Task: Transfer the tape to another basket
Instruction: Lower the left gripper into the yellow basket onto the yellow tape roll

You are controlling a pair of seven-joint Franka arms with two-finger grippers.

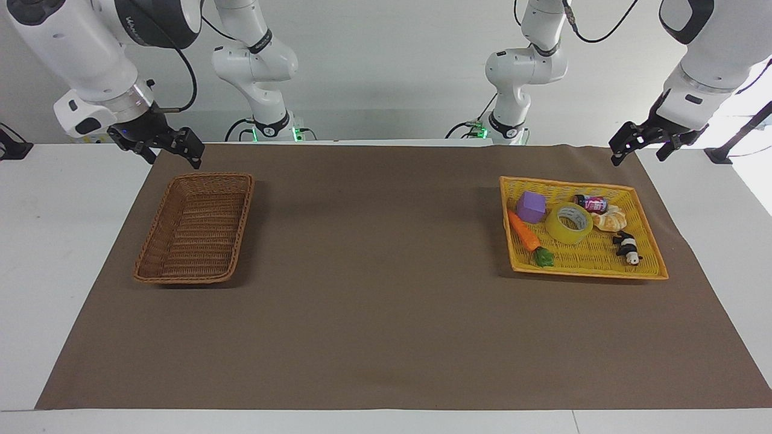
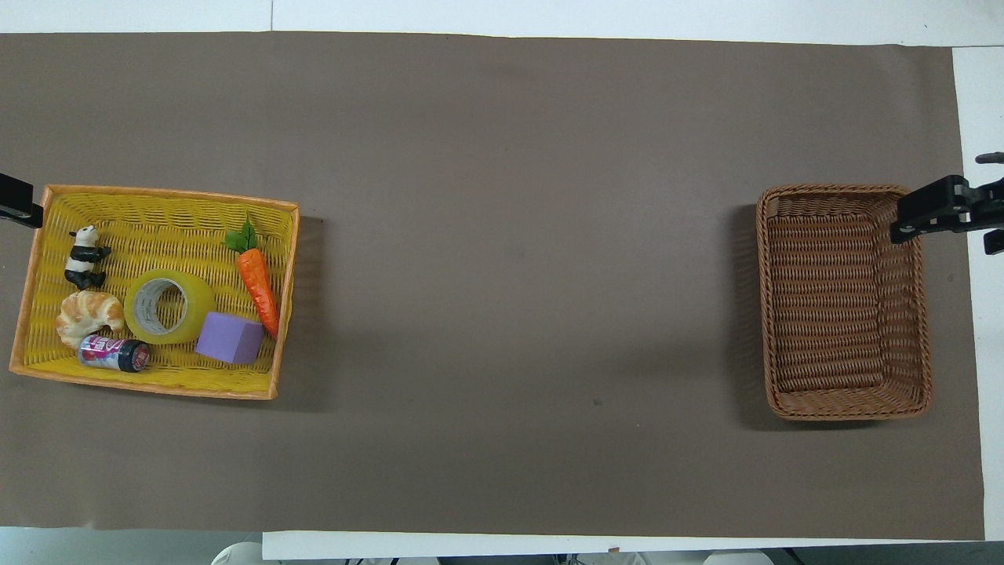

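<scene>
We see the tape (image 1: 569,223) lying flat, core up, mid yellow tray (image 1: 654,265) at the left arm's end of the table. It's crowded: purple block (image 1: 531,207) just beside it, carrot (image 1: 523,231) past the block toward the table's middle, croissant (image 1: 610,218) touching or nearly touching toward the table edge, small can (image 1: 591,203) nearer the robots, panda (image 1: 628,248) farther out.

The brown basket (image 1: 196,228) sits well apart at the right arm's end, nothing in it.

Left gripper (image 1: 640,144) hangs in the air off the tray's robot-side corner, holding nothing; fingers are fully open. Right gripper (image 1: 158,146) hangs over the basket's robot-side corner, also holding nothing; fully open too.

Risks, as we judge them:
- Tight gaps round the tape: a finger coming down outside the roll could knock block or croissant, or pinch one w/ the tape.
- Roll is wide; a grip across the full width may slip. One finger in the core looks safer.
- Light tray may slide or lift if the tape drags on it.
- Long carry, prob. a handover; a drop is likeliest there.

Hard to see: overhead shows only slivers of both grippers (image 2: 14,202) (image 2: 937,210) at the edges. Can label unreadable.
</scene>
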